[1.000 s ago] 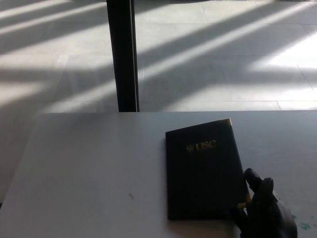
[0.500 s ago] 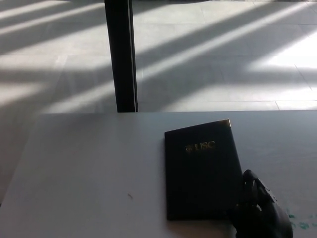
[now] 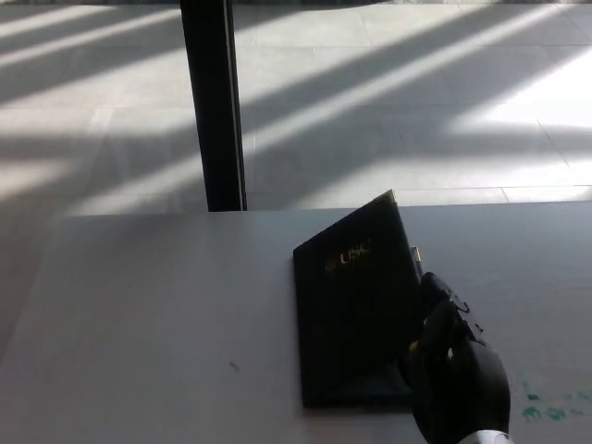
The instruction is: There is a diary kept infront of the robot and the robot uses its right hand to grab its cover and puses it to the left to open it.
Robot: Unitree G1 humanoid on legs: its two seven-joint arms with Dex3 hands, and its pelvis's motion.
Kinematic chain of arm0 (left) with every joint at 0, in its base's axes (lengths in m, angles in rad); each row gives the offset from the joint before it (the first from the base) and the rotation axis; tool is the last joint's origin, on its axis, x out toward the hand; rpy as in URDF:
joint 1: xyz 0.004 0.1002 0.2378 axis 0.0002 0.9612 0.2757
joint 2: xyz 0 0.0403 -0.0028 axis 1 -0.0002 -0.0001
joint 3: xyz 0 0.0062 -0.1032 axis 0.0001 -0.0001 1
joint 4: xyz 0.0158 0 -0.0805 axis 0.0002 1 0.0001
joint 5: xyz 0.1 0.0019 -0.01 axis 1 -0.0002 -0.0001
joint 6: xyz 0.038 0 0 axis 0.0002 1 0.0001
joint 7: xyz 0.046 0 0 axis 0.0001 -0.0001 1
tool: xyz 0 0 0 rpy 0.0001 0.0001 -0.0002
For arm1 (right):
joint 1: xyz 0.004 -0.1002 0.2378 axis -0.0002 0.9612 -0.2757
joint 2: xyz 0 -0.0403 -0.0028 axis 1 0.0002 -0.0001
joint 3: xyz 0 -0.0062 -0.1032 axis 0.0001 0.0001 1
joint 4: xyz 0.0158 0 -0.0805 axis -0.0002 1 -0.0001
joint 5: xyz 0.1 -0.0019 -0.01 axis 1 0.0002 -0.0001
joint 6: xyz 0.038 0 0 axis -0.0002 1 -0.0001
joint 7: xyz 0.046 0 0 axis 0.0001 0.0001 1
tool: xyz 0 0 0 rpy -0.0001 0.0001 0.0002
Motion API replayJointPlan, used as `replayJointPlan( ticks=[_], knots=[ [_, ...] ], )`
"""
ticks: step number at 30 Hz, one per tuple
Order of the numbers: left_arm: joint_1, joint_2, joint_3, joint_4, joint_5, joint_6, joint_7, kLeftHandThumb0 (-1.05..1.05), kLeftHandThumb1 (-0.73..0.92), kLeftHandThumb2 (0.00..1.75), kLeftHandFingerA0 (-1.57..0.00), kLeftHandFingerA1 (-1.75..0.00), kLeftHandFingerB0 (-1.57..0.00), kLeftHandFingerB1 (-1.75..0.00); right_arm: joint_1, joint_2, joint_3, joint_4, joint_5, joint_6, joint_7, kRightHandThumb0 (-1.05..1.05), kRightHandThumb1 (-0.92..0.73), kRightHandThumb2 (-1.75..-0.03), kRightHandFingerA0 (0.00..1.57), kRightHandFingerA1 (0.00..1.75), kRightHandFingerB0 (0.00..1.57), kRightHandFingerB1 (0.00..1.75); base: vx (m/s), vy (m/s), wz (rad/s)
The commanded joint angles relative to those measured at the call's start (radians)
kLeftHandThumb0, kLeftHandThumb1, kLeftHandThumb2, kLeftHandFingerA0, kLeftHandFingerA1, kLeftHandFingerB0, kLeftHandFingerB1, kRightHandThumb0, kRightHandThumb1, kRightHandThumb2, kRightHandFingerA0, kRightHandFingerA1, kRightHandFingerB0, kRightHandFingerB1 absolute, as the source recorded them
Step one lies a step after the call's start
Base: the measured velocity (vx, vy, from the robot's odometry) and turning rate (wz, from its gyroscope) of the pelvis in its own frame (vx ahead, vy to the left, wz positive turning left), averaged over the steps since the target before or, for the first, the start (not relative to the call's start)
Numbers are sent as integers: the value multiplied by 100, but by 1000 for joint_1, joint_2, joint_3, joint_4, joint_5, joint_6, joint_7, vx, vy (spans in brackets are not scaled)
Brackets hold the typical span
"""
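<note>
Black cover: diary [image 3: 356,305] lying on the table, right of centre, spine along its left side
Cover state: lifted at the right edge and tilted up toward the right, far right corner highest; a darker wedge showing under it near the front edge
Lettering: gold mark on the upper part of the cover, slanted with the tilt, too blurred to read with certainty
Gold trim: small bright corner at the raised far tip; a thin pale sliver just right of the cover's right edge, likely the lower cover's gold corner, hard to tell
Right hand [image 3: 455,370]: black, entering from the lower right, pressed against the cover's right edge near the front corner
Grip: fingers [image 3: 435,294] reaching up along the lifted edge, closed on the cover so far as can be seen; exact finger placement lost in shadow
Left hand: out of view
Table [image 3: 139,314]: pale grey top filling the lower half of the view, in shade
Table marks: tiny dark speck [image 3: 233,366] left of the diary; green smudges [image 3: 555,407] near the right front corner, beside the hand
Post [image 3: 213,102]: dark, upright, standing beyond the table's far edge, left of the diary
Floor [image 3: 416,102]: light tiles behind the table, crossed by slanting bands of sunlight and shadow
</note>
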Motion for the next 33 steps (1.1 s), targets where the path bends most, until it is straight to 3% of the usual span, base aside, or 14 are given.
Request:
replayJointPlan(
  ticks=[1, 8, 15, 16, 19, 22, 23, 24, 25, 26, 27, 28, 29, 33],
  knots=[
    [21, 38, -8, -1, 4, -14, -11, -100, 90, 143, -51, -104, -9, -73, -21, -57, 277, -39, -403, -118, 8, -84, -92, -74, 21, 53, 19, 46, 0, 0, 0],
    [17, 35, -19, -14, 15, -16, 4, -100, 92, 144, -55, -109, -23, -81, -79, -110, 369, -16, -524, -169, 38, -85, -92, -71, 23, 56, 20, 47, 0, 0, 0],
    [1, 45, -17, -10, 12, -7, 12, -102, 91, 143, -50, -105, -9, -75, -105, -135, 394, 39, -556, -137, 20, -87, -92, -74, 24, 58, 20, 49, 0, 0, 0],
    [-3, 45, -20, -9, 14, -6, 11, -105, 92, 101, -25, -126, -14, -99, -107, -137, 393, 42, -553, -136, 22, -88, -91, -72, 21, 58, 20, 49, 0, 0, 0],
    [-12, 42, -17, -2, 6, -13, 3, -105, 92, 99, -19, -130, -8, -102, -141, -147, 392, 99, -553, -125, 33, -85, -92, -71, 24, 59, 21, 49, 0, 0, 0],
    [-22, 45, -28, 3, 15, -7, 13, -105, 92, 101, -23, -126, -13, -100, -192, -155, 392, 136, -570, -82, 32, -88, -92, -74, 21, 59, 20, 48, 0, 0, 0],
    [-22, 45, -29, 5, 15, -8, 16, -102, 91, 143, -46, -102, -10, -75, -211, -157, 391, 148, -578, -64, 32, -90, -92, -75, 21, 59, 20, 49, 0, 0, 0],
    [-25, 44, -28, 7, 14, -11, 24, -105, 92, 100, -24, -124, -13, -99, -232, -156, 385, 168, -577, -62, 33, -88, -92, -74, 25, 64, 20, 48, 0, 0, 0],
    [-27, 44, -30, 8, 15, -12, 29, -105, 92, 100, -24, -124, -13, -99, -243, -151, 377, 178, -567, -56, 38, -88, -92, -74, 25, 64, 20, 48, 0, 0, 0],
    [-27, 42, -34, 5, 19, -17, 30, -105, 92, 100, -24, -125, -14, -98, -269, -152, 374, 198, -577, -43, 33, -86, -92, -71, 47, 147, 19, 47, 0, 0, 0],
    [-32, 42, -36, 0, 19, -11, 39, -101, 91, 142, -47, -103, -11, -75, -290, -148, 363, 215, -571, -38, 34, -87, -92, -73, 43, 118, 20, 48, 0, 0, 0],
    [-35, 43, -38, -2, 18, -4, 37, -105, 92, 100, -24, -127, -13, -101, -308, -149, 354, 228, -566, -29, 40, -84, -76, -107, 37, 82, 20, 54, 0, 0, 0],
    [-39, 44, -43, -5, 20, -3, 37, -100, 92, 143, -47, -103, -12, -77, -359, -160, 340, 262, -573, -9, 52, -81, -92, -78, 19, 59, 18, 47, 0, 0, 0],
    [-44, 50, -59, -17, 28, 7, 44, -100, 92, 144, -52, -108, -18, -79, -417, -166, 314, 313, -586, 35, 53, -88, -92, -75, 28, 68, 16, 46, 0, 0, 0]
  ],
)
